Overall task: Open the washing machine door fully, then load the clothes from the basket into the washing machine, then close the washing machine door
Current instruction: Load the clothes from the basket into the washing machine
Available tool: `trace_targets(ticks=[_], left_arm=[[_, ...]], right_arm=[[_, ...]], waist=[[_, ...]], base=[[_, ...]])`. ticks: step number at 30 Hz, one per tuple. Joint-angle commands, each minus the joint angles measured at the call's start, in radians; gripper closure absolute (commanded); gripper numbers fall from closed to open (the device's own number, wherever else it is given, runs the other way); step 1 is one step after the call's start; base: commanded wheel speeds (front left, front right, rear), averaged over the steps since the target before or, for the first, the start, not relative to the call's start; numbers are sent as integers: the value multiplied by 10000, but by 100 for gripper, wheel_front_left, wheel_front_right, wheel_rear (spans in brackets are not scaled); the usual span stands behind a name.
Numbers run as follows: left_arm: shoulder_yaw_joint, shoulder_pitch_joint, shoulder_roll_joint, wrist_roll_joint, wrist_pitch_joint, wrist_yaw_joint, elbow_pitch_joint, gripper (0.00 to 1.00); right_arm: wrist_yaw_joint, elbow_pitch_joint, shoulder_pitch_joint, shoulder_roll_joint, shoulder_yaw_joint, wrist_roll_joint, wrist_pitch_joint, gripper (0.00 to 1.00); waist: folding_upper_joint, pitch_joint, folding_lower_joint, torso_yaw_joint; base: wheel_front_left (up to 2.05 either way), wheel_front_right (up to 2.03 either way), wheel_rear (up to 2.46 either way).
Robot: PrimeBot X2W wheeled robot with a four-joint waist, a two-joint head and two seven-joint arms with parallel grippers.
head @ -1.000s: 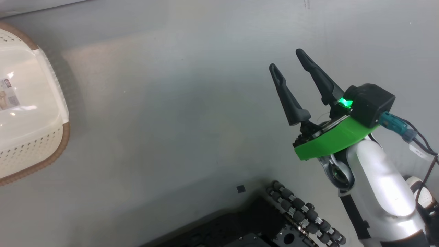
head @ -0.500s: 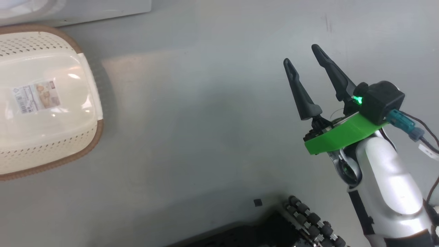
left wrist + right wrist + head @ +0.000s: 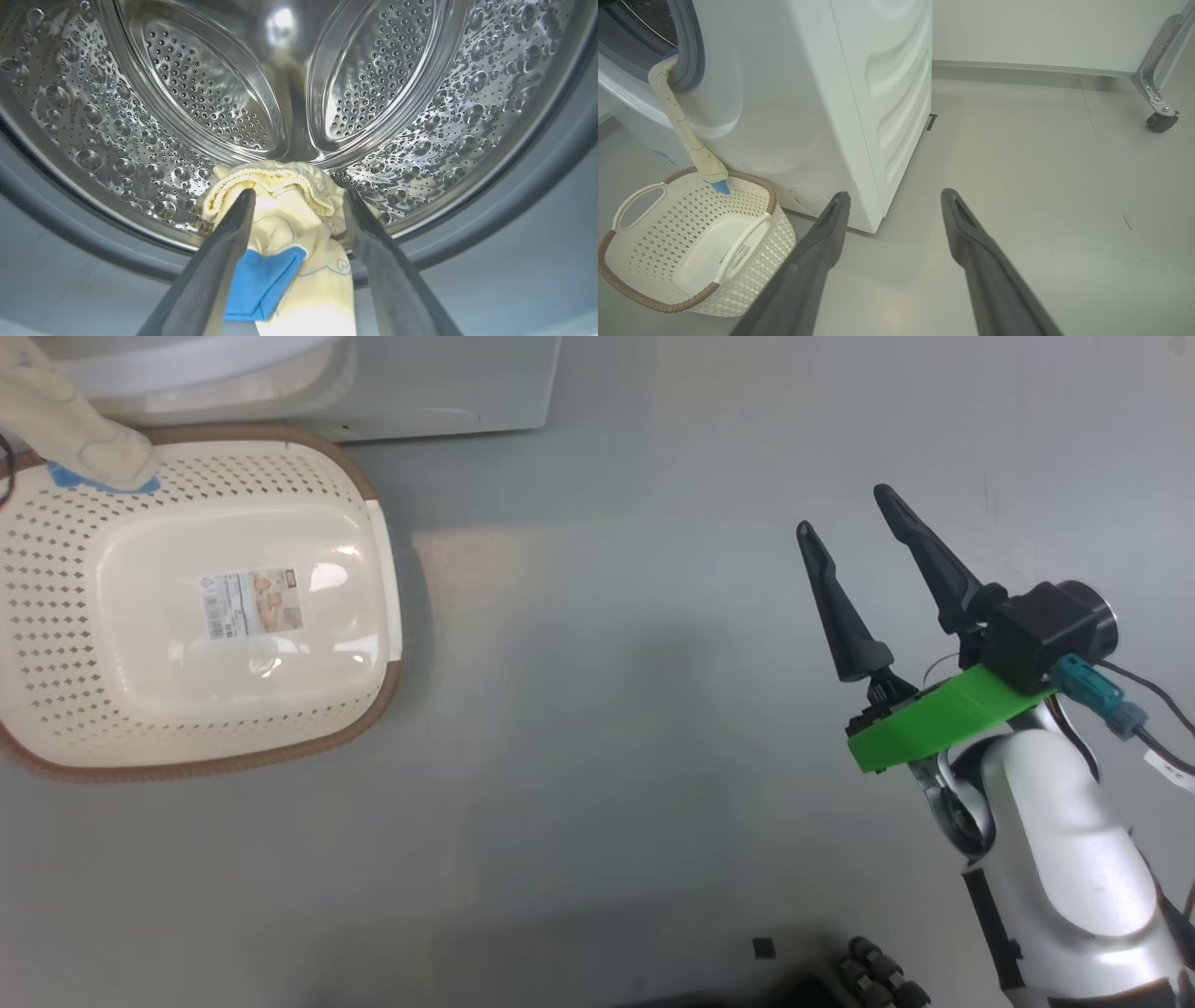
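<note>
I see the drum (image 3: 205, 93) as polished steel, mirror-bright and pitted with holes. The clothes (image 3: 289, 219) look like soft matt cloth, ribbed at the hem. The basket (image 3: 56, 616) is cream plastic, glossy on its bottom, with a paper label (image 3: 252, 602). The floor (image 3: 607, 756) is smooth, dully shiny.

L hand (image 3: 299, 192) spread wide; R hand (image 3: 843, 509) spread wide too, aimed up & slightly left.
</note>
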Motion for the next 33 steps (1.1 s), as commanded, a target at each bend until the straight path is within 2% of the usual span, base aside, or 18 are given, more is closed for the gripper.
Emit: trace_targets(ticks=[1, 10, 17, 23, 33], left_arm=[[254, 250, 488, -90, -54, 4, -460, 0], [745, 2872, 485, -184, -54, 53, -2524, 0], [1196, 5138, -106, 194, -55, 477, -4146, 0], [1396, 6281, -581, 667, -55, 738, -4889, 0], [2226, 7311, -1551, 1143, -55, 769, -5240, 0]], right_arm=[[-30, -214, 317, -33, 121, -86, -67, 0], [-30, -138, 568, -33, -116, -316, -67, 0], [-30, -37, 911, -33, -253, -306, -67, 0], [-30, -44, 986, -33, -287, -313, -67, 0], [-30, -75, 1078, -33, -290, -316, -67, 0]], waist=[[-1, -346, 1, 289], [-1, -922, 1, 661], [-1, -1434, 1, 769], [-1, -1580, 1, 762], [-1, -1565, 1, 701]], base=[[0, 0, 0], [0, 0, 0], [0, 0, 0], [0, 0, 0], [0, 0, 0]])
